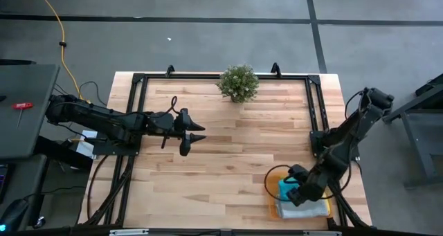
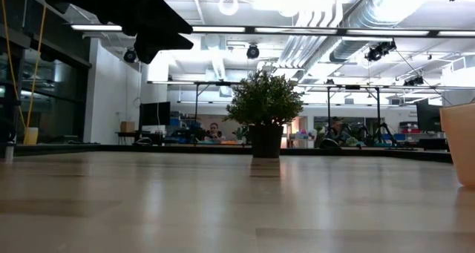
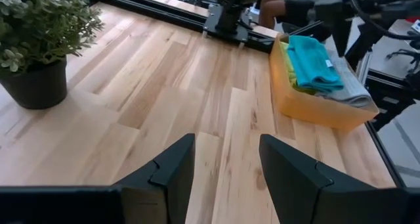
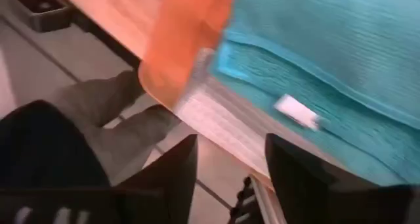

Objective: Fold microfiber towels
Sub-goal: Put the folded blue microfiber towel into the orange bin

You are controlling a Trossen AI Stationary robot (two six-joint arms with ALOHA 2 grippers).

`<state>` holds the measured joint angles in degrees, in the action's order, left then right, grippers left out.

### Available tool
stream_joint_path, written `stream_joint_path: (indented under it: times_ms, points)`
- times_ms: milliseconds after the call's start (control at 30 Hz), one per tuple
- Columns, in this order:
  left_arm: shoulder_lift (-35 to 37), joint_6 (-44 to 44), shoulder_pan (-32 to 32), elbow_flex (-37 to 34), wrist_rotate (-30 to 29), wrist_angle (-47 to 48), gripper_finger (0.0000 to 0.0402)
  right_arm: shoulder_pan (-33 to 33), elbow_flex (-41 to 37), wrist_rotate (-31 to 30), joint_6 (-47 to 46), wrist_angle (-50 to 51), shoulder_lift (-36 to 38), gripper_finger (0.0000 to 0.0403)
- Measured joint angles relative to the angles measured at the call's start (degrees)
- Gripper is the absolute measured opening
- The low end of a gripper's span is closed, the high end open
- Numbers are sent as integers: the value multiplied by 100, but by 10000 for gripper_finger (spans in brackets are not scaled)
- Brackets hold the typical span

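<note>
- From above, the bench (image 1: 228, 153) carries an orange tray (image 1: 275, 207) at its near right corner, with the towels stacked inside; the right gripper (image 1: 296, 193) hangs over that stack.
- The right wrist view alone shows the right pincer's fingers (image 4: 174, 178) apart with nothing between them, just above the teal towel (image 4: 328, 66), whose ribbed weave and small white label are plain there.
- In that same view a light grey towel (image 4: 216, 122) lies under the teal one, reaching to the tray's rim.
- The left wrist view gives the pile from the side: teal on top, folded flat, grey beneath it, and a yellow towel (image 3: 285, 60) along the tray's inner wall.
- The left gripper (image 1: 194, 135) hovers over the bench's left middle, its fingers (image 3: 172, 175) apart and empty.
- A potted plant (image 1: 239, 83) stands at the far edge, centre.
- The level view shows the plant and only a sliver of the tray at its right margin; no towel shows there.
</note>
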<state>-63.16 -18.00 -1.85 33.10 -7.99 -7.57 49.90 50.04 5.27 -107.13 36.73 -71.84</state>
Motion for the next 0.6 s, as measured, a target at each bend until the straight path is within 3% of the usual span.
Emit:
stream_joint_path:
  times_ms: [100, 267, 467, 600]
  points:
    - [0, -2, 0, 0, 0, 0, 161, -157, -179, 20, 98, -359, -105, 128]
    - [0, 9, 0, 0, -2, 0, 161, -362, -314, 197, 23, -363, -320, 18]
    - [0, 87, 0, 0, -24, 2, 161, -578, -314, 480, 111, -400, -651, 16]
    - [0, 210, 0, 0, -26, 2, 161, -738, -314, 62, 209, -347, -908, 3]
